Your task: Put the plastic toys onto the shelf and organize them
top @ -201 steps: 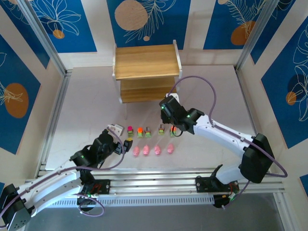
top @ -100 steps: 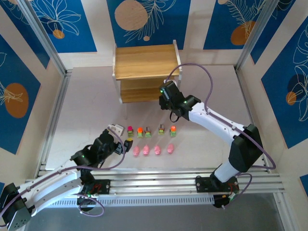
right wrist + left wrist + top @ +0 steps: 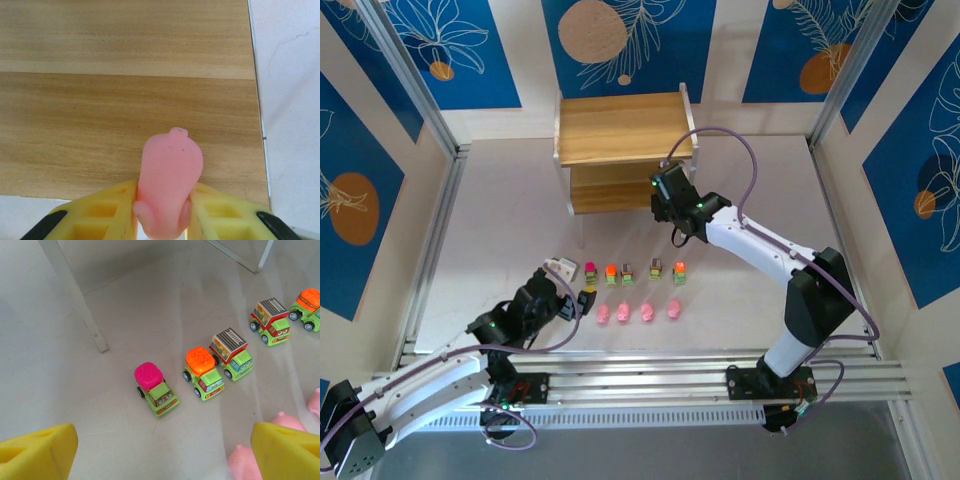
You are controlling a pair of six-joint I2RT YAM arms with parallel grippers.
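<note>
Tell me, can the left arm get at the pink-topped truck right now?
Probably yes: the left claw is open, and the pink-topped truck stands on bare table just ahead of it, with nothing between them.

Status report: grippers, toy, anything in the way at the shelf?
Right gripper shut on rounded pink plastic figure, over light wooden shelf. Left gripper open, hovering by pink-topped green toy truck. No obstruction seen on boards.

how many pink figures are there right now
5. Four pink figures lie in a row on the table, nearer than the trucks. The fifth is pinched in the right gripper over the shelf.
</note>
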